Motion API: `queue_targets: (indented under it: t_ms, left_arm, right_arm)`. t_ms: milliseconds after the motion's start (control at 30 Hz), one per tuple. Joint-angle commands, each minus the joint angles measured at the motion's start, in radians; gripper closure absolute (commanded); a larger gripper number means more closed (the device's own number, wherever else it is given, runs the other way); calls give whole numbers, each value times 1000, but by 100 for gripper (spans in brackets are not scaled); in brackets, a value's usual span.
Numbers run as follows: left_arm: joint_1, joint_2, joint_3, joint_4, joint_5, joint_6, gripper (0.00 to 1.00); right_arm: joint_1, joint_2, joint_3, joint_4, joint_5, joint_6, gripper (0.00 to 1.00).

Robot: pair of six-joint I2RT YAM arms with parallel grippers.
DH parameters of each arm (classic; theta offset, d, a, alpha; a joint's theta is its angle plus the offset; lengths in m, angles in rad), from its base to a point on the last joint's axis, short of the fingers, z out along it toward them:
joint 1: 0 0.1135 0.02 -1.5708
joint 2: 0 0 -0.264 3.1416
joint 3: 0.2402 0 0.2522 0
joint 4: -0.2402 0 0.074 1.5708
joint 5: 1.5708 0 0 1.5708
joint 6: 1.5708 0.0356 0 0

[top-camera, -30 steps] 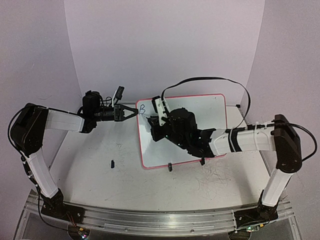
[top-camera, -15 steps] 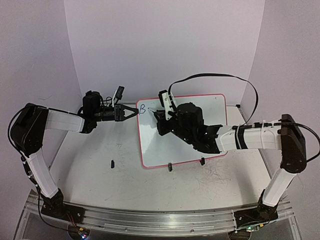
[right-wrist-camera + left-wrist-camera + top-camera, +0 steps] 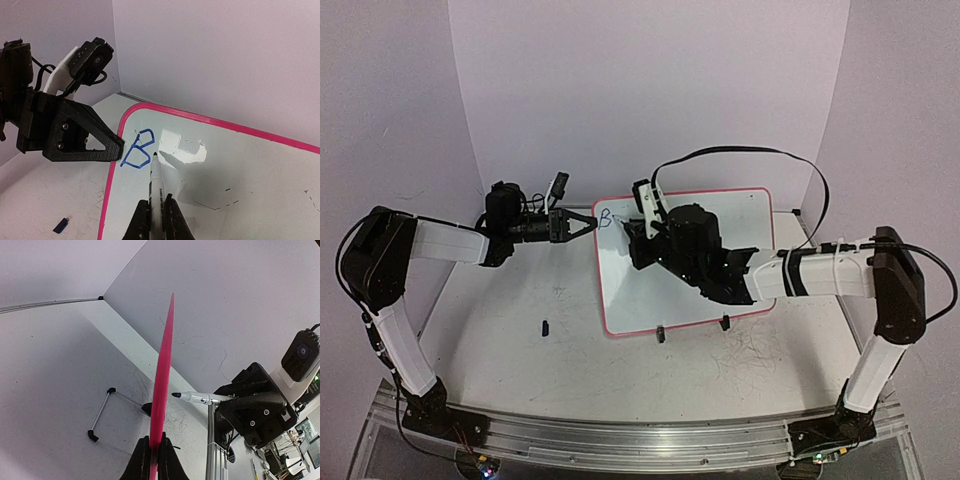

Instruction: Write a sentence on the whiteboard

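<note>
The whiteboard, white with a pink rim, lies at mid table. A single blue "B" of the sentence stands at its top left corner, clear in the right wrist view. My left gripper is shut on the board's left rim, seen edge-on in the left wrist view. My right gripper is shut on a white marker and also shows in the top view. The marker's tip is just right of the B's lower half. I cannot tell whether it touches the board.
A small dark cap lies on the tabletop left of the board. Two black clip feet sit at the board's near edge. Grey scribbles mark the table. The right arm's cable loops above the board.
My right gripper with the marker has moved toward the board's far edge, then back a little left toward the B. The left gripper and the board have not moved.
</note>
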Motion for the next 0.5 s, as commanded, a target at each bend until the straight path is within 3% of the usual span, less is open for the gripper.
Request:
queue_targets:
  t_ms: [0,467]
  left_arm:
    - [-16,-34,-7,28,14,0,100]
    - [-17,-47,-14,27,17,6,100]
  right_arm:
    - [-3,20,50,29,13,-13,100]
    - [-10,48,50,27,37,-9,100]
